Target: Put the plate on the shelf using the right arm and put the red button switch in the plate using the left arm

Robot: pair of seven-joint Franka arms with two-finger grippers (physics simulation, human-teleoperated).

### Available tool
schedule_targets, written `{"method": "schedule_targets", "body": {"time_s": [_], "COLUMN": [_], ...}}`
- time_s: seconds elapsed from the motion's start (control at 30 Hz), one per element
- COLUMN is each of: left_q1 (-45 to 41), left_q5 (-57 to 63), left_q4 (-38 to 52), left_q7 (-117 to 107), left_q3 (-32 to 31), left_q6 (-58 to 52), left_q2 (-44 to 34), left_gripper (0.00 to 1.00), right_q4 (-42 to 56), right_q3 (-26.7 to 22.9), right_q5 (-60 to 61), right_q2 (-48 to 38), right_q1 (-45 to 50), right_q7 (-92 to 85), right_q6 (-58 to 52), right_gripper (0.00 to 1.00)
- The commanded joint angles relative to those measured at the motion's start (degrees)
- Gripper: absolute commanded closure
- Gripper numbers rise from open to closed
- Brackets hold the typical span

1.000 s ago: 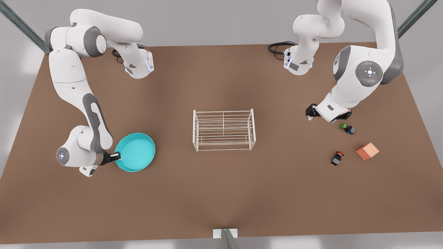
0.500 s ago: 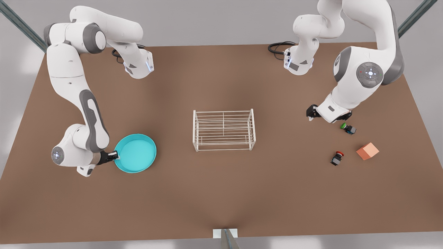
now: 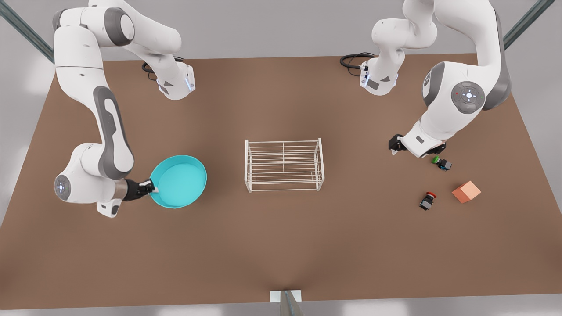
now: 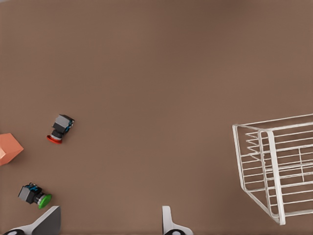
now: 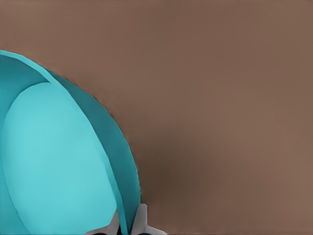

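You are looking at a simulated robot test cell, not a lived-in room. A plain brown surface (image 3: 281, 245) stands before blank grey walls, with slanted metal frame struts (image 3: 26, 30) at the far corners. Two white arms (image 3: 101, 127) are mounted on its far edge, black cables (image 3: 351, 59) coiled beside their bases.

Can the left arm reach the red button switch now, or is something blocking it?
Probably yes. The left pincer is open and holds nothing; bare table lies between it and the red button switch, with the green switch off to one side.
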Motion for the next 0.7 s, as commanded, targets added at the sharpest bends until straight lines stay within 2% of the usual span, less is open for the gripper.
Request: {"method": "schedule_targets", "body": {"time_s": [0.0,0.1,0.13,0.2,0.4,0.47,0.53,0.67], "left_q1": [0.26,0.43,0.69,3.68,10.54,12.91,13.18,14.58], "left_q5": [0.10,0.01,0.01,-0.34,-5.00,-5.26,-4.65,-4.47], "left_q4": [-0.34,-1.31,-1.31,-3.24,-3.59,-3.15,-2.98,-2.01], "left_q7": [7.21,20.28,31.55,42.45,62.67,62.41,51.52,62.23], "left_q3": [0.14,1.89,3.82,4.09,4.09,4.09,4.27,4.27], "left_q6": [0.79,2.81,4.22,7.65,17.49,19.87,22.50,30.15], "left_q2": [-0.06,0.11,0.90,2.13,11.71,15.40,17.16,21.64], "left_gripper": [0.00,0.00,0.00,0.00,0.00,0.00,0.00,0.00], "right_q4": [0.02,0.73,0.73,1.78,1.96,4.15,4.51,8.99], "right_q3": [1.52,5.30,7.24,10.31,20.69,20.69,20.69,20.34], "right_q5": [-0.29,-0.29,0.06,0.06,0.23,0.23,0.23,0.23], "right_q2": [-1.43,-3.01,-3.63,-3.89,-4.16,-3.54,-2.31,2.70], "right_q1": [0.03,0.03,0.03,0.03,1.34,5.12,7.76,13.38], "right_q7": [6.62,10.66,11.90,13.57,25.69,30.44,32.64,39.49], "right_q6": [-7.18,-9.55,-10.08,-11.75,-11.40,-11.31,-7.71,-2.88], "right_gripper": [0.89,0.88,0.88,0.89,0.88,0.88,0.88,0.88]}}
